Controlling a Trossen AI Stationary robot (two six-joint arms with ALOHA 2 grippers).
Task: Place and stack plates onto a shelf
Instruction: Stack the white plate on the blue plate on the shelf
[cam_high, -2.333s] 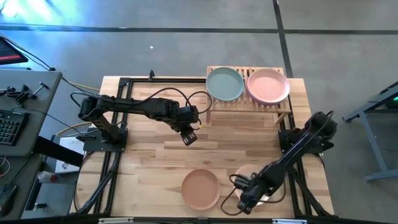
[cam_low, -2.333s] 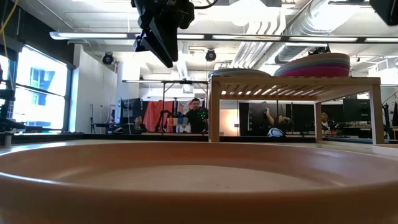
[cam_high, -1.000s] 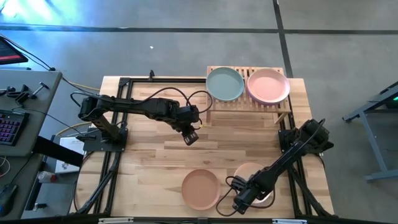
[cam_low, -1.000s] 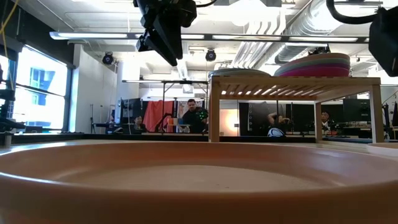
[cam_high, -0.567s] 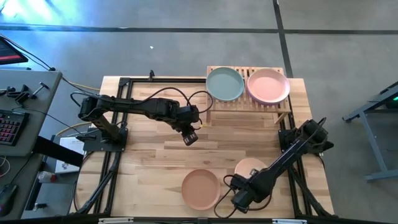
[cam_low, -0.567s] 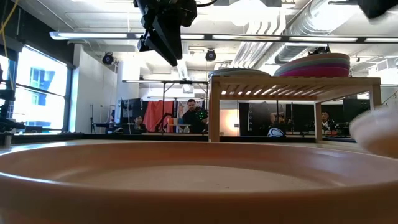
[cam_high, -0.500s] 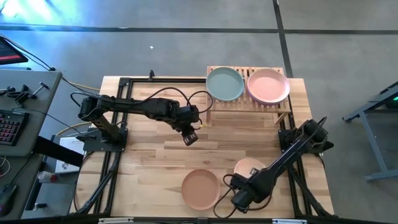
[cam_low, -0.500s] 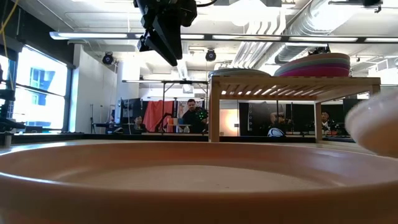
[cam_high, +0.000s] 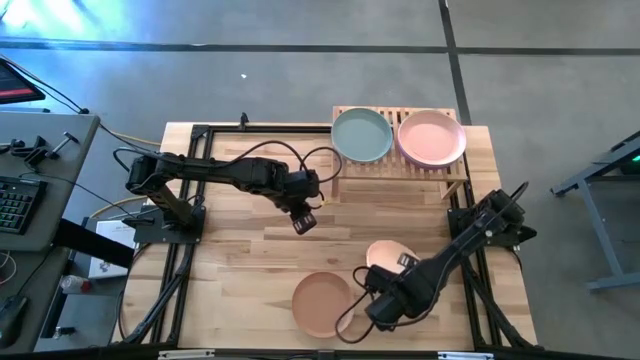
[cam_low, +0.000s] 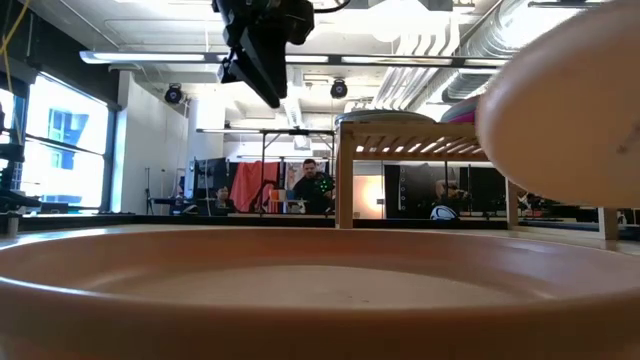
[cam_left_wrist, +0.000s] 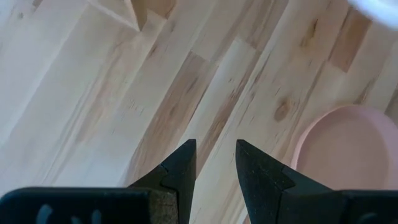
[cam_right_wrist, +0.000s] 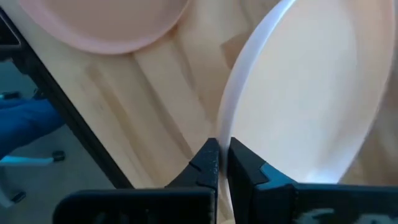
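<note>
My right gripper (cam_right_wrist: 222, 155) is shut on a cream plate (cam_high: 390, 255) over the table's near right part; in the low view this plate (cam_low: 570, 110) hangs tilted, high on the right. A peach plate (cam_high: 322, 303) lies flat on the table near the near edge and fills the low view's foreground (cam_low: 300, 290). The slatted wood shelf (cam_high: 400, 165) stands at the far edge and carries a grey-teal plate (cam_high: 361, 135) and a stack topped by a pink plate (cam_high: 431, 137). My left gripper (cam_high: 303, 222) hovers open over the table's middle, touching nothing. My right gripper pinches the cream plate's rim (cam_right_wrist: 222, 134) between its two fingers, one on the upper face and one on the underside. The fingers come at it from the table's near side. The plate is lifted clear of the table and tipped steeply.
Bare plank tabletop (cam_high: 240, 260) lies left of the peach plate and between the arms. The shelf's legs (cam_low: 344, 185) stand on the table with open room beneath the slats. People stand in the room behind the table (cam_low: 312, 185).
My right gripper has risen and moved toward the table's far side with the cream plate. The plate has left the table and tipped from flat to steeply tilted. It now covers the right end of the shelf in the low view.
</note>
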